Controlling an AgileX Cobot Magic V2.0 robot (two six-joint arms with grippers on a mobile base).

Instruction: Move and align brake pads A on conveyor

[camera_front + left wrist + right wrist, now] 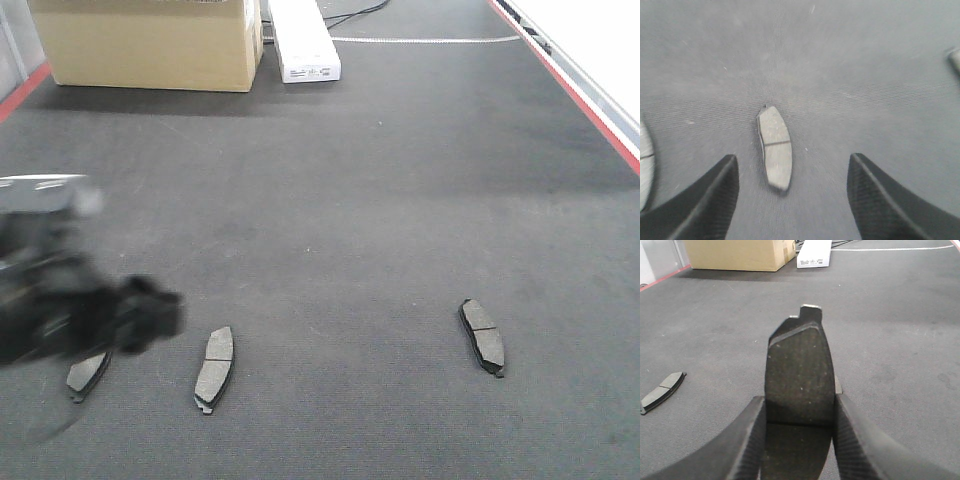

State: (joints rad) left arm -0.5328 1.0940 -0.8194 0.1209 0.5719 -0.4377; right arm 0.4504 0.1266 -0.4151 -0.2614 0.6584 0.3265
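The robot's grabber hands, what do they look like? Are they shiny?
Not shiny. In both wrist views the fingers are matte black with a fine woven, carbon-fibre-like pattern, broad and curving to rounded tips. In the front view the left arm is a blurred black, blocky shape with a pale grey part on top. No markings show.

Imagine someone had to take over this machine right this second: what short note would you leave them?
Left tool: open, empty, hovering over one brake pad lying flat on the conveyor belt.
Right tool: shut on a brake pad, held above the belt; not seen in the front view.
Front view: three pads on the belt, one far left partly under the left arm, one beside it, one off to the right.
Done: one pad picked up.
Left: set it down, bring all four into an even row.
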